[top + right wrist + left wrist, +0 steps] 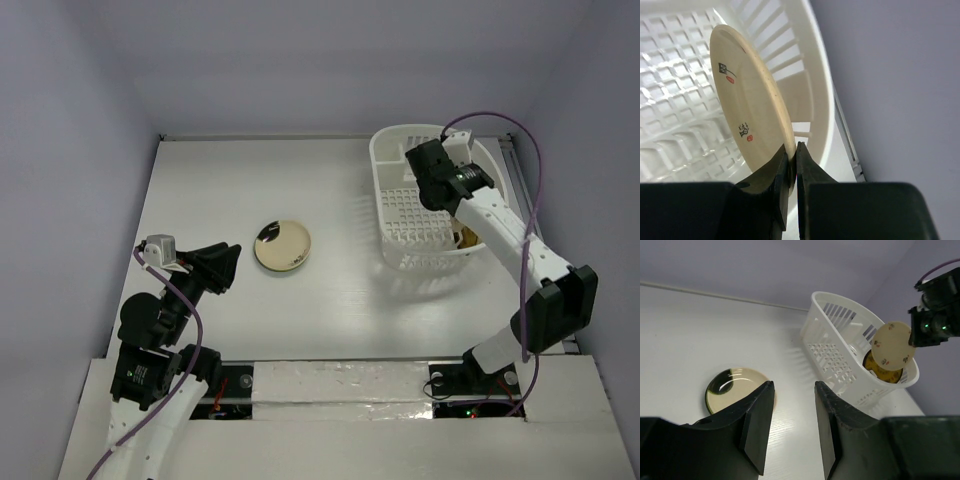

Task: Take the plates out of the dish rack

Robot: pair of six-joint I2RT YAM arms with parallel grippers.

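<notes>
The right pincer (pixel 792 150) is clamped on the cream plate (pixel 747 110) over the dish rack (pixel 385 150); next it should set it down beside the rack, while the left pincer (pixel 794 385) hangs apart, empty

No legible text, brand, number or label anywhere. Closest thing: the cream plate (pixel 747 105) carries two small dark marks (pixel 726 68), brush-like, each with a red dab under it, one near the upper rim and one lower down. Characters or just decoration, can't tell. In the left wrist view the same plate shows only tiny coloured specks, unreadable.
</notes>
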